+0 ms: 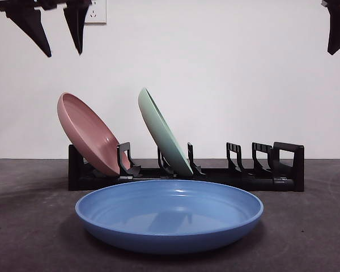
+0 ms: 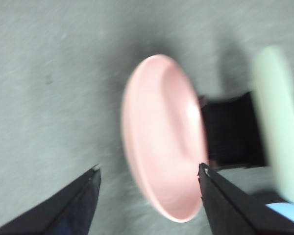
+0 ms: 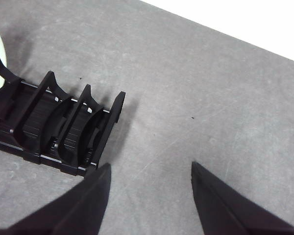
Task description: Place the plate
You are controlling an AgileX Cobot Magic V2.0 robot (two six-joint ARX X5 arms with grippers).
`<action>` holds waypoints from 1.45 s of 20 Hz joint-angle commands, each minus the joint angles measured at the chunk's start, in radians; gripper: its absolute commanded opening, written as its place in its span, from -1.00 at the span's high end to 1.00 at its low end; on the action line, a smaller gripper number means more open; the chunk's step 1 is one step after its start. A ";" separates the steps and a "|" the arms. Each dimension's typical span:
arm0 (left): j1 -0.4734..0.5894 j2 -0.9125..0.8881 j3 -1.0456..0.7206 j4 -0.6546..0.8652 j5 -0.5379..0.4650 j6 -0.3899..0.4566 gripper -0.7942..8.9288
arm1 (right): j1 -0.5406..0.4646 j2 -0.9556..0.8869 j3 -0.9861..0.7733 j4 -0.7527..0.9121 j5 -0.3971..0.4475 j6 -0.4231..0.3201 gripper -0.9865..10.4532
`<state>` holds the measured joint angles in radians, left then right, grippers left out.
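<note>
In the front view we see a blue plate (image 1: 169,214) lying flat near the table's (image 1: 22,226) front edge. Behind it a black rack (image 1: 184,173) holds a pink plate (image 1: 88,133) at one end and a green plate (image 1: 163,131) beside it, both tilted.

In the left wrist view, blurred, the left gripper (image 2: 148,171) hangs with jaws spread and empty above the pink plate (image 2: 161,134).

In the right wrist view the right gripper (image 3: 151,169) is spread and empty too, over bare table just beside the rack's (image 3: 54,127) vacant end.
</note>
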<state>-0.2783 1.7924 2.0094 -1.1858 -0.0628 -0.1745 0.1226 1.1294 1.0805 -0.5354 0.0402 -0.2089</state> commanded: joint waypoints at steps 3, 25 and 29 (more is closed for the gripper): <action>-0.006 0.154 0.152 -0.113 -0.024 0.029 0.20 | 0.002 0.005 0.011 0.003 0.000 0.017 0.38; -0.043 0.281 0.151 -0.029 -0.156 0.050 0.22 | 0.002 0.005 0.011 0.002 0.001 0.020 0.38; -0.043 0.288 0.151 -0.034 -0.156 0.050 0.51 | 0.002 0.005 0.011 0.002 0.001 0.026 0.38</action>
<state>-0.3191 2.0586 2.1311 -1.2255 -0.2119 -0.1322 0.1226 1.1294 1.0805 -0.5358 0.0402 -0.2008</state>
